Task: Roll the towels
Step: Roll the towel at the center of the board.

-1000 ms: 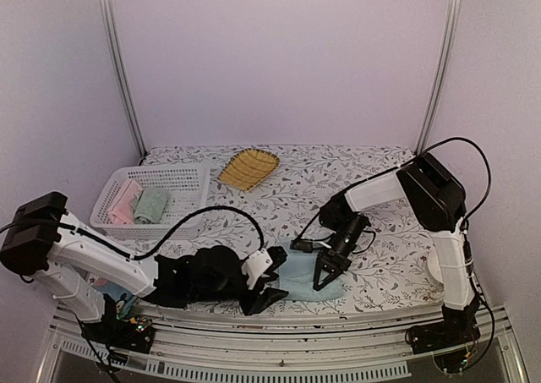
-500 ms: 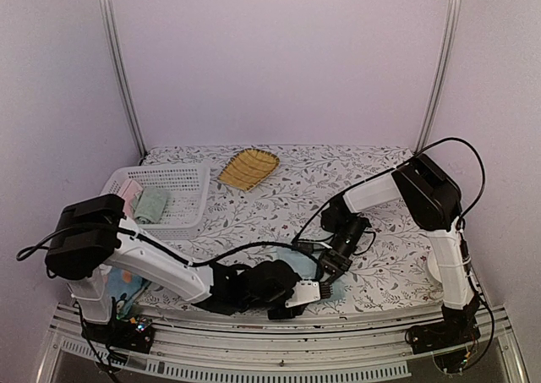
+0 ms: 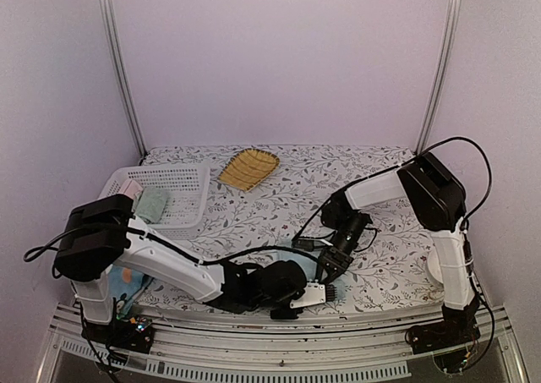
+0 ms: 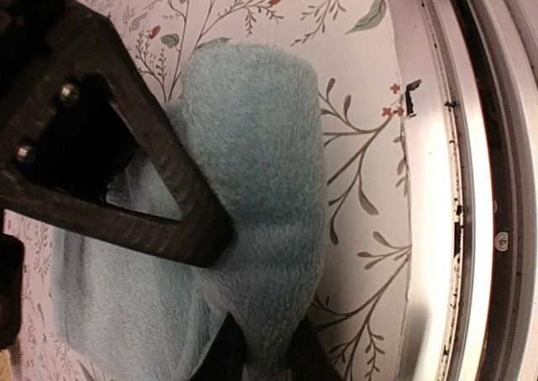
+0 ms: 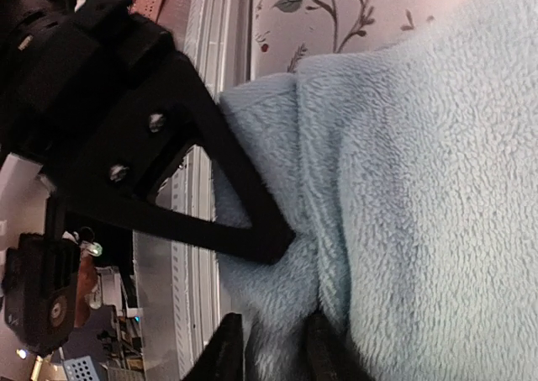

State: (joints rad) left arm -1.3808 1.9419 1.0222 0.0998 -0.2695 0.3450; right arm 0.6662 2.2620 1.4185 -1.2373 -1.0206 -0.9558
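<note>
We find the plain towel (image 4: 269,187) at the near edge of the table (image 3: 279,197), just beside the metal rail, with its rail-side edge doubled over into a thick rounded fold. Both arms meet over it.

The left gripper (image 4: 265,356) has its fingertips closed on a ridge of the terry pile. The right gripper (image 5: 276,347) also has a fold of the same towel between its tips. The tips stand slightly apart, and we cannot tell whether they are pinching or merely straddling it.

From above, the grippers hide almost all of this towel.

The printed towel (image 3: 125,280) lies at the near left corner, partly under the left arm. A white basket (image 3: 182,178) (holding pink and green cloths) sits at the far left, and a yellow tray (image 3: 248,168) just to its right.
</note>
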